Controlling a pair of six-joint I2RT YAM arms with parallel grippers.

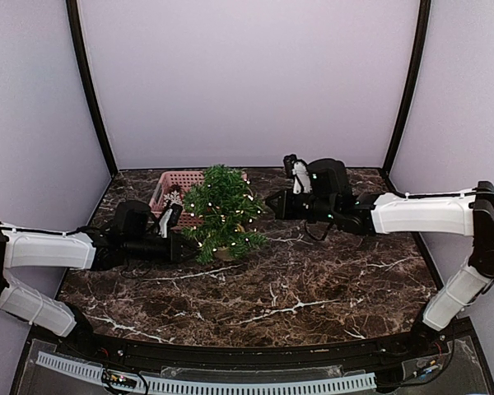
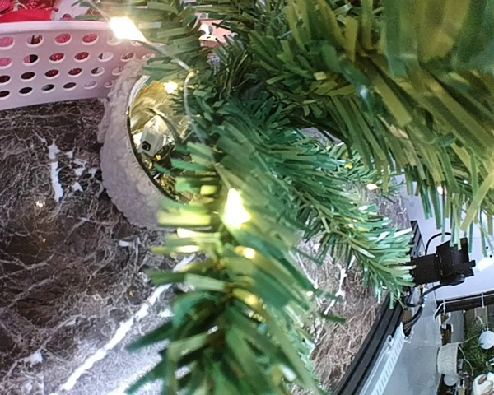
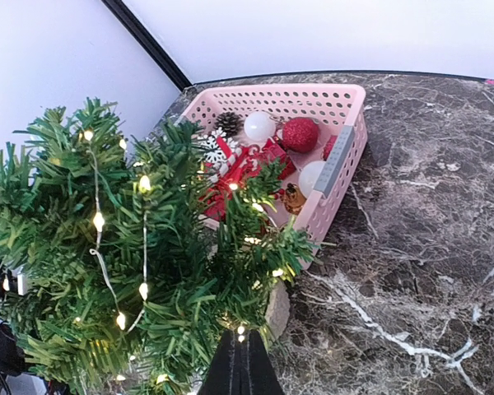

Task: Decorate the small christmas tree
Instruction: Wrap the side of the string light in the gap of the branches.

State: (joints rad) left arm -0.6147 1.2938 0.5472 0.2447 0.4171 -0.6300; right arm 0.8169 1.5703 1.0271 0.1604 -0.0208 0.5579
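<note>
While both arms reach in from opposite sides, the small christmas tree (image 1: pixel 222 210) stands upright in its tan pot (image 3: pixel 277 309) on the dark marble table (image 1: pixel 313 280). It sits toward the far edge, left of centre. Warm string lights (image 3: pixel 99 220) are lit along its branches.

Pink basket (image 1: pixel 166 188): just behind the tree, toward the far-left corner, partly hidden by the branches. Inside it are a red glitter ball (image 3: pixel 300 134), a white ball (image 3: pixel 259 126), a pine cone (image 3: pixel 227 123) and some red pieces too tangled to sort out.

Left gripper (image 1: pixel 181 245): low, at the tree's left side, its tip among the bottom branches. Fingers are pressed together; whether any needles are caught between them cannot be told. Its own camera shows foliage and the pot at close range, no fingers.

Right gripper (image 1: pixel 272 202): at the tree's right side, about mid-height. The wrist view shows the dark fingers closed to a point, right at the lower needles, with nothing seen between them.
</note>
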